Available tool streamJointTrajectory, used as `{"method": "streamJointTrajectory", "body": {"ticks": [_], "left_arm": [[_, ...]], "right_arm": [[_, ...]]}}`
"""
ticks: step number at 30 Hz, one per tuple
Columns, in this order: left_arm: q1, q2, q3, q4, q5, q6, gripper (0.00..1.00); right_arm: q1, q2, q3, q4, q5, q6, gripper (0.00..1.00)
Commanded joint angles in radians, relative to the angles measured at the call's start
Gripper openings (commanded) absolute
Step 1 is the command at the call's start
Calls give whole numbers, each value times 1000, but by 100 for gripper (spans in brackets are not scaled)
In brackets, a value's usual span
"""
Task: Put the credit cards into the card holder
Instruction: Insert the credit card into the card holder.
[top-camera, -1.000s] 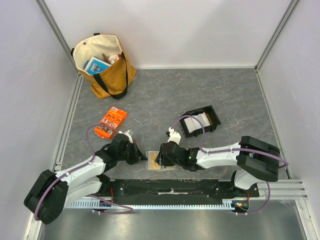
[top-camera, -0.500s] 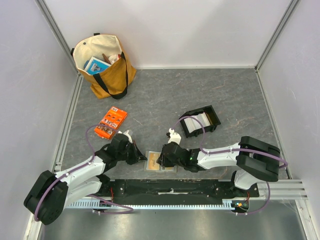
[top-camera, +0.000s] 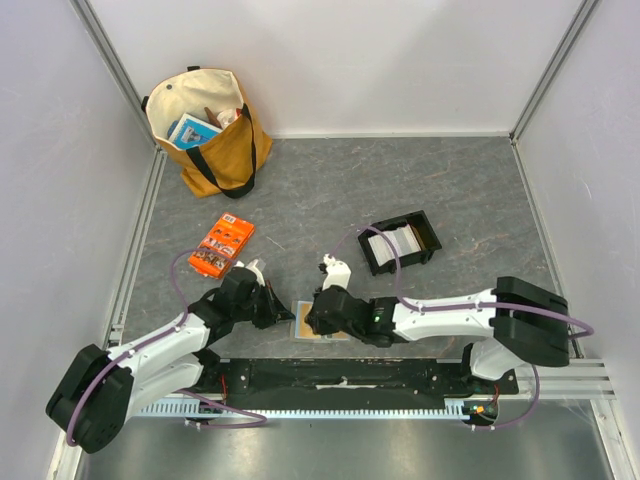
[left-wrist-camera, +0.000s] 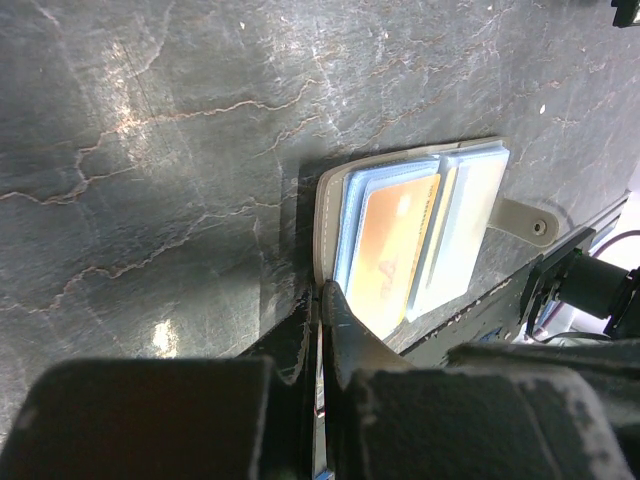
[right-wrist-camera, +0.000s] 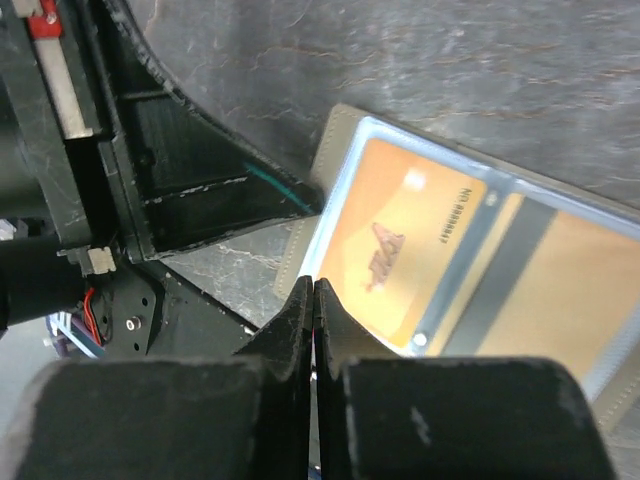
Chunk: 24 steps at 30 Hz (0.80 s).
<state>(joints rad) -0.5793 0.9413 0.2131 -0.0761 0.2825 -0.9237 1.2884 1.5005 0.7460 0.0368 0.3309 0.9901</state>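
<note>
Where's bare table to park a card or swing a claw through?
Bare: the wide strip from tote bag to right wall behind the black tray; also between orange packet and tray. Crowded: near edge, left claw and right claw at the card holder.

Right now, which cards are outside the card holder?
The pale cards in the black tray; the orange card lies sleeved in the open card holder.

Left claw (left-wrist-camera: 322, 300) and right claw (right-wrist-camera: 312, 290) tight together at the card holder (left-wrist-camera: 420, 240), bare table (top-camera: 330, 190) beyond.
</note>
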Motion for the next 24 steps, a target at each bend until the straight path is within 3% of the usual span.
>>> {"method": "streamJointTrajectory", "body": {"ticks": [1,12,24], "left_arm": [[-1,-7,-1,10,-8,-14,2],[-1,-12,-4,7,-14,-15,2],[-1,-2,3,9,-9,-14,2]], "right_arm": [[41,92,105,-124,34,-30,0],[57,90,63,-210,74,41,0],[63,139,110,-244,36,1,0]]}}
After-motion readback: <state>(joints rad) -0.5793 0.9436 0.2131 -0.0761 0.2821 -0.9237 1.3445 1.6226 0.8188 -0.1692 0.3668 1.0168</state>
